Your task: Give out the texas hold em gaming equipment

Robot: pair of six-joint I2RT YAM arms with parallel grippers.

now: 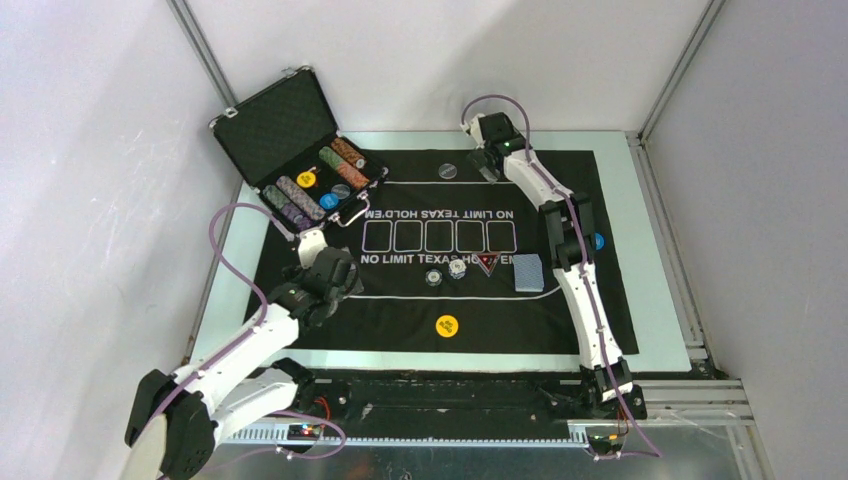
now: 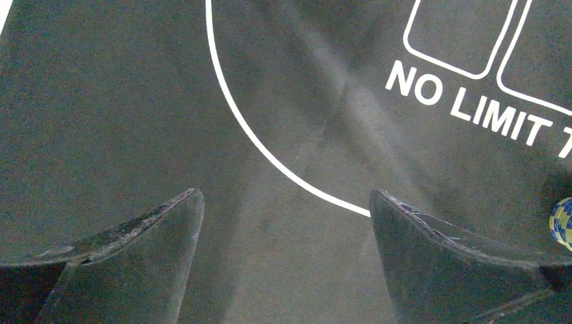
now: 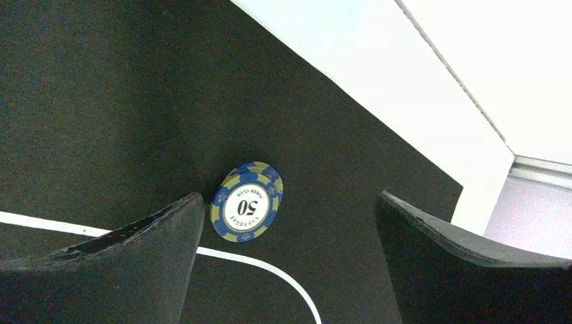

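Top external, from the arm bases outward: yellow disc (image 1: 447,324) flat on the black mat (image 1: 400,335), alone near the front edge. Farther in, two small poker chips (image 1: 434,277), triangle marker (image 1: 487,263) and blue-backed cards (image 1: 528,272) in a row under the lettering. Beside that row, left gripper (image 2: 284,196) spread wide over bare mat, holding nothing. At the far side, right gripper (image 3: 290,199) likewise agape and empty, with a blue-and-yellow chip (image 3: 247,202) marked 50 lying flat just beside one finger.

Probably light, stiff and smooth: only a thin rim to pinch, so best taken across the diameter. Round, hence no long axis; faces up. Cards likely slippery, apt to fan, so best squeezed across the long edges. Long axis roughly near to far, slightly skewed. Triangle tip seemingly toward the near edge.
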